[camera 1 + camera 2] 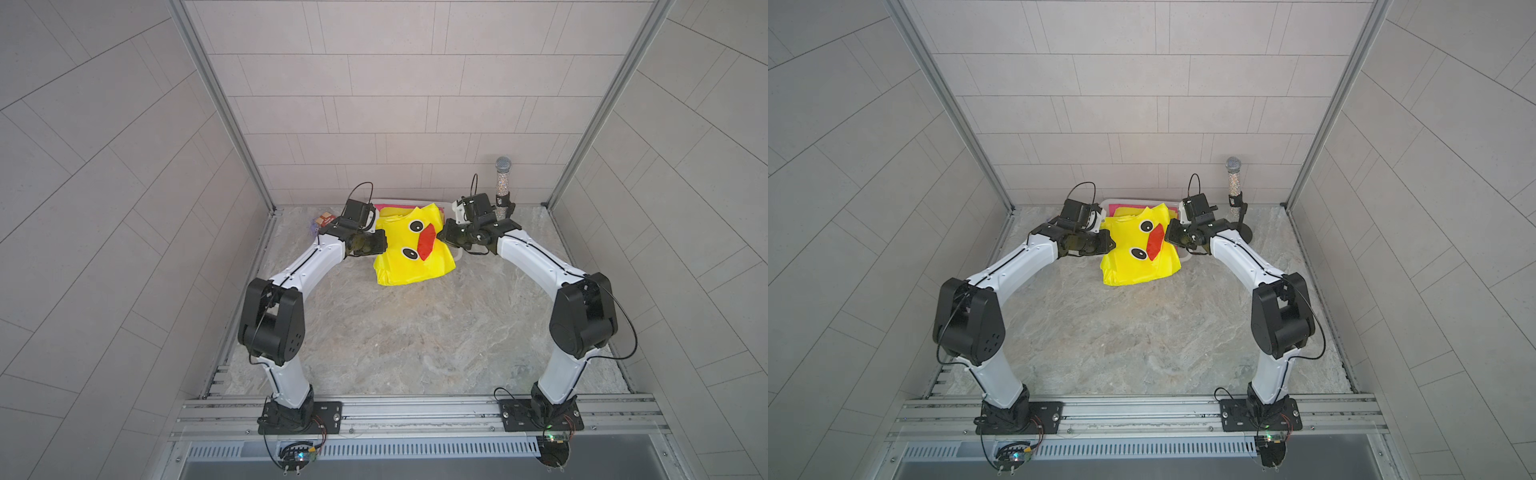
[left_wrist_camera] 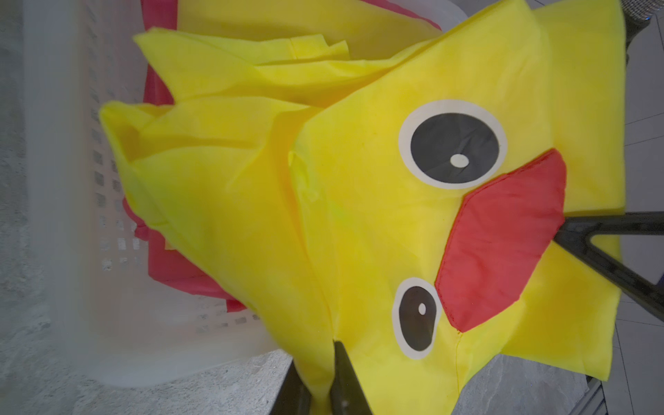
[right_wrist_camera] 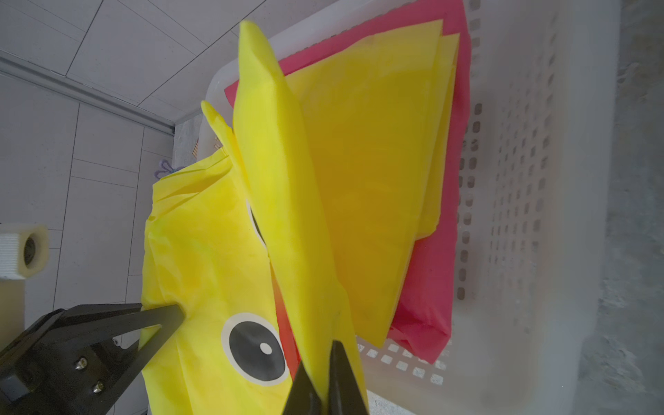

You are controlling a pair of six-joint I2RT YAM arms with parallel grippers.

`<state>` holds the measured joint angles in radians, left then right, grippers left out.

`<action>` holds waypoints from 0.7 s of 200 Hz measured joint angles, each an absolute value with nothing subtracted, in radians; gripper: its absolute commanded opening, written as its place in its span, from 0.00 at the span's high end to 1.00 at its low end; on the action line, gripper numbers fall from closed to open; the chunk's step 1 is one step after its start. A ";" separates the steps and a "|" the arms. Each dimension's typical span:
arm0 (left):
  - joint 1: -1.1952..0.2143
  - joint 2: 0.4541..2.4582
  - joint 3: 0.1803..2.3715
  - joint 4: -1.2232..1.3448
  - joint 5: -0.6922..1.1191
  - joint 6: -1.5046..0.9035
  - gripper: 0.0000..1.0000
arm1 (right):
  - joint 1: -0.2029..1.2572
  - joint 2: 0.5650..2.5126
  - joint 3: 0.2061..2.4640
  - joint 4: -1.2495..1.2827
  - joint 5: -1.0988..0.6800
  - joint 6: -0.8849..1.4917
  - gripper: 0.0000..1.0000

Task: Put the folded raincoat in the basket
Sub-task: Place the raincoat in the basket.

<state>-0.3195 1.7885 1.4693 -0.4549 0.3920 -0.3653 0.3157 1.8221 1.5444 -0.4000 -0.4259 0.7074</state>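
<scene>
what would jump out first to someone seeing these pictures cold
The bright yellow raincoat with its duck face stands out first, toward the back of the table. It is pinched on either side by the left gripper and the right gripper. Below and behind it sits the white basket, holding a pink folded piece. A glittery microphone stands upright by the back wall, near the right arm.
</scene>
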 measured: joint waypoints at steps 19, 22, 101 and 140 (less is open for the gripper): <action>-0.296 1.829 1.521 -0.453 0.403 -0.365 0.84 | 0.302 1.863 1.576 -0.385 -0.450 0.708 1.00; -0.293 1.836 1.529 -0.451 0.405 -0.365 0.84 | 0.300 1.869 1.582 -0.383 -0.454 0.708 1.00; -0.255 2.021 1.760 -0.441 0.447 -0.358 0.84 | 0.272 2.001 1.730 -0.319 -0.532 0.741 1.00; -0.245 2.100 1.862 -0.438 0.454 -0.358 0.84 | 0.249 2.047 1.744 -0.292 -0.550 0.751 1.00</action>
<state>-0.2451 2.1002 1.8618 -0.4381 0.4541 -0.3584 0.2493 2.0468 1.7439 -0.2920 -0.5499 0.7509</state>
